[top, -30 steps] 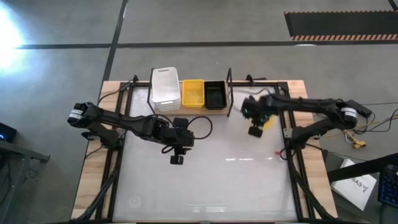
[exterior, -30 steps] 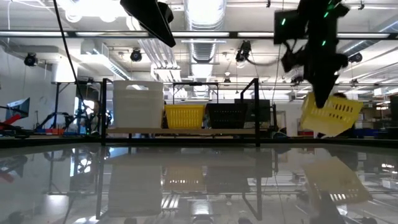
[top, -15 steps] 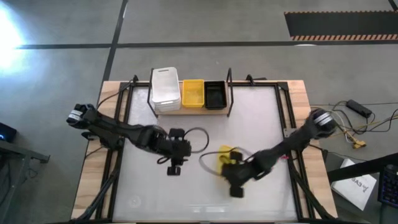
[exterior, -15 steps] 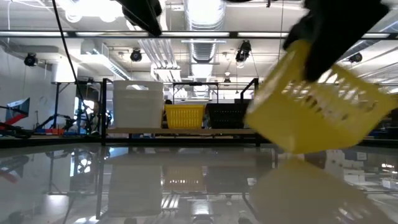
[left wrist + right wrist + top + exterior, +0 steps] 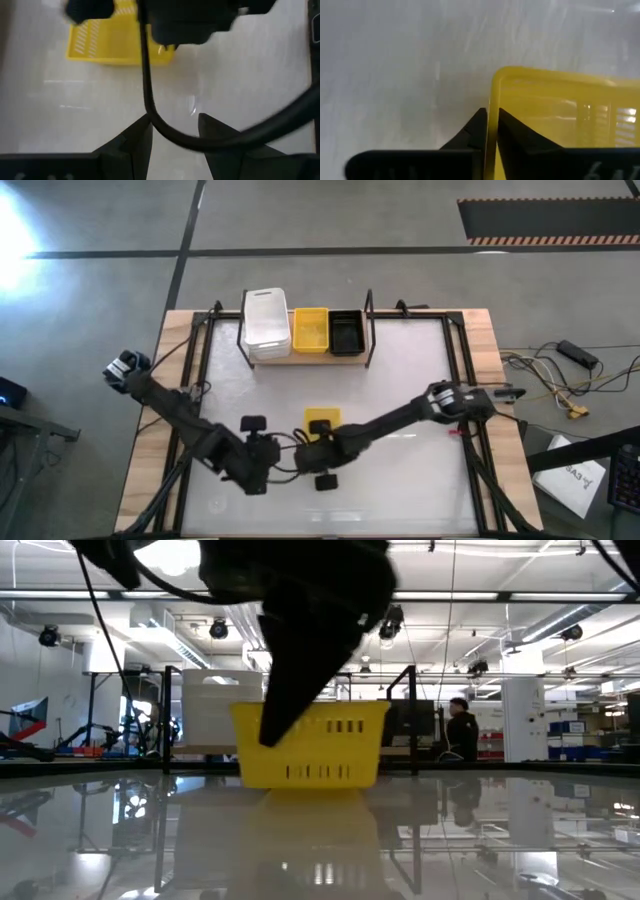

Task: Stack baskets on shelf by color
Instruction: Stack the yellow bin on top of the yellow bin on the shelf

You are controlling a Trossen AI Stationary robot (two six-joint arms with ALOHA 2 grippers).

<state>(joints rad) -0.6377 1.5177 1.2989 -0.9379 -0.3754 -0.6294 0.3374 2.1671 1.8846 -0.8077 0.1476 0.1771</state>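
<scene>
A yellow basket [image 5: 322, 420] stands in the middle of the table; it also shows in the low view [image 5: 312, 746]. My right gripper [image 5: 492, 122] is shut on its wall. My left gripper [image 5: 175, 127] hangs open just to the left of and nearer than that basket [image 5: 107, 37], holding nothing; a cable of the right arm crosses in front of its fingers. On the shelf [image 5: 300, 358] at the far edge rest a stack of white baskets [image 5: 266, 325], a yellow basket [image 5: 310, 330] and a black basket [image 5: 346, 332]. My right gripper pinches one upright wall of the yellow basket at its rim [image 5: 493, 112], close to a corner, with one finger inside the basket and one outside. The fingers slant down from above [image 5: 290, 690]. The basket stands level, its bottom down on the tabletop.
The shelf's black wire ends [image 5: 369, 330] stand upright at the far edge. Black frame rails [image 5: 470, 440] run along the table's sides. Open white tabletop [image 5: 400, 480] lies to the right of the basket. A person [image 5: 462, 732] stands in the room beyond.
My right gripper has swung from beside the shelf's right end toward the table's near edge and left, carrying the yellow basket. The basket hung tilted in the air before; now it stands level on the table. My left gripper has gone toward the near left.
</scene>
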